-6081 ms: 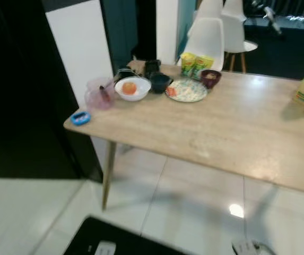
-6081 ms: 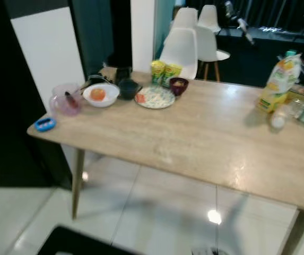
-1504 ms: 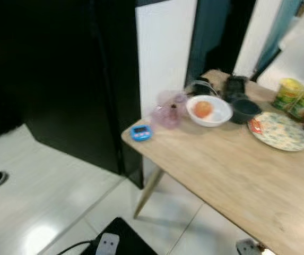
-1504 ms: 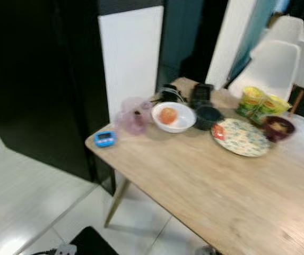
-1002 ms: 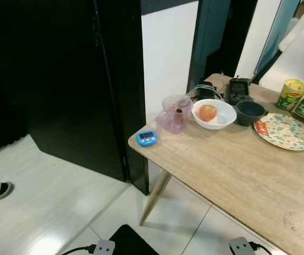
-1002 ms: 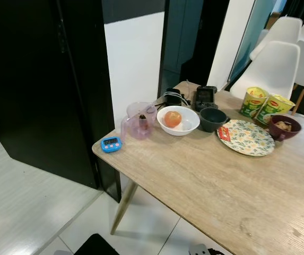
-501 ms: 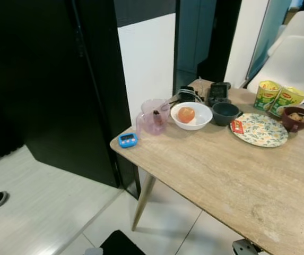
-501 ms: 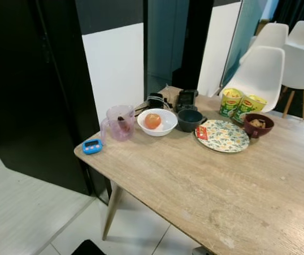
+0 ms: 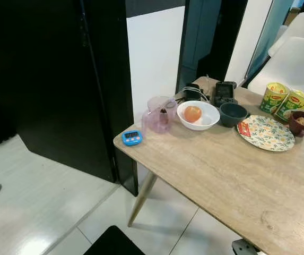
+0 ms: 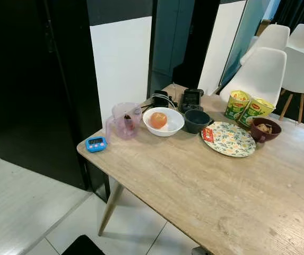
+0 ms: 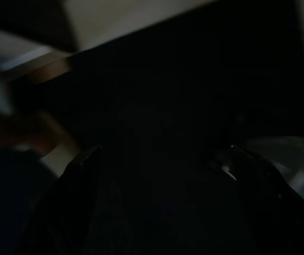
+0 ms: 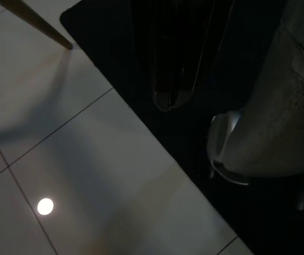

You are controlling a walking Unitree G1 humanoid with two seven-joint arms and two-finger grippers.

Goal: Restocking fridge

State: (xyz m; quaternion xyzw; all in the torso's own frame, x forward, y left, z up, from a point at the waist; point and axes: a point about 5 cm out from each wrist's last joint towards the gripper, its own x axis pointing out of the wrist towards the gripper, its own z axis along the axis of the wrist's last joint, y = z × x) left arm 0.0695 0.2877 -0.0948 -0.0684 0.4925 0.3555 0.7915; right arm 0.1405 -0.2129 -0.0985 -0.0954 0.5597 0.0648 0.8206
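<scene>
A: Black, both of them. The right tool (image 12: 168,101) hangs idle over pale floor tiles (image 12: 61,159), its two long fingers pressed together with nothing between them. The left tool sits in such deep shade in its wrist view that I cannot tell how its fingers stand.

B: And beyond the arms?

A: A light wooden surface (image 9: 231,180). Near its left corner lies a small blue digital timer (image 9: 132,137), then a pink transparent measuring jug (image 9: 159,113), then a white bowl (image 9: 198,115) with a tomato (image 9: 192,113) in it. Just beside the bowl stands a dark teal cup (image 9: 232,114); further right a floral plate (image 9: 267,133) carries a red sachet (image 9: 243,129), and past it are two yellow instant-noodle cups (image 9: 284,101) and a dark red bowl (image 9: 301,122) of food. The tall black panel (image 9: 61,79) left of the surface is probably the fridge, though I can't be sure.

B: Which would you restock?

A: The tomato in its bowl, I'd judge. The bowl looks stiff, glazed and breakable, likely slippery, so pinch the rim with one finger inside and keep it level, or the tomato rolls. The tomato itself is soft and light; taken alone, it wants a gentle squeeze across its middle.
</scene>
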